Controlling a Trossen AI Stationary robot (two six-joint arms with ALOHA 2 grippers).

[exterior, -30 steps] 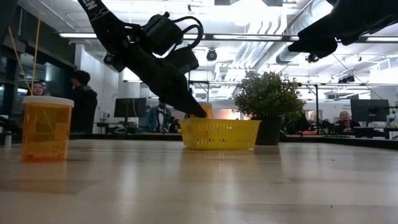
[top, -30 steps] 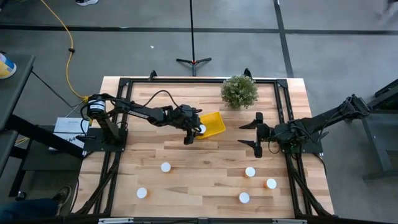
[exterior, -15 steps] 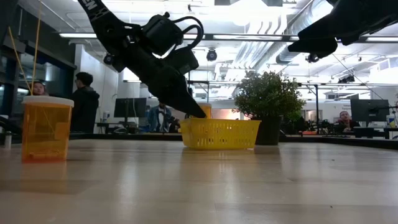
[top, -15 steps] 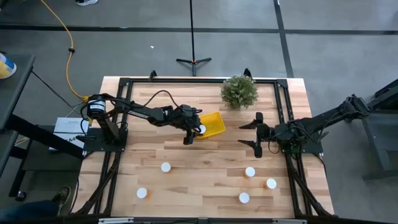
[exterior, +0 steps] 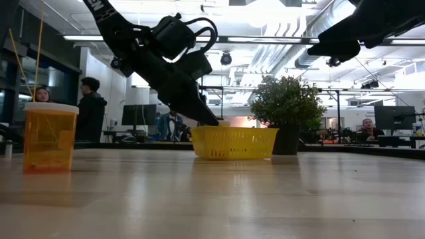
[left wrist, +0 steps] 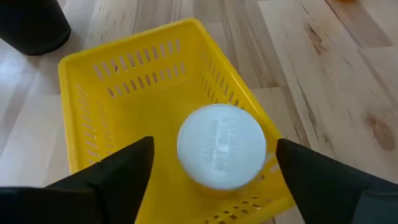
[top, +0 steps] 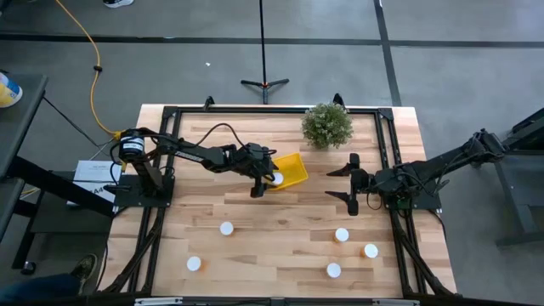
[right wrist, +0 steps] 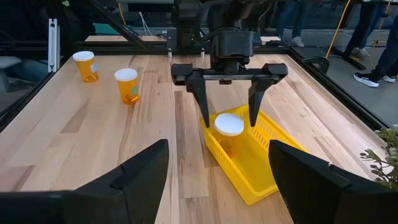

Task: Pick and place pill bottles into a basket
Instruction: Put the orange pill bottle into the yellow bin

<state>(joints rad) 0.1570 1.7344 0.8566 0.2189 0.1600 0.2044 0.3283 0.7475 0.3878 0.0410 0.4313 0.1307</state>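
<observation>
The white letters "EN" can be read on the left arm; the bottle caps and basket show no legible markings.

Black jointed arms (top: 195, 154), looped cable, seemingly.

Bright, even overhead light; glare from ceiling fixtures (exterior: 279, 10) behind silhouetted arms. Soft shadows on the table (top: 280, 229). Near bottle (exterior: 50, 136) slightly blurred.
</observation>
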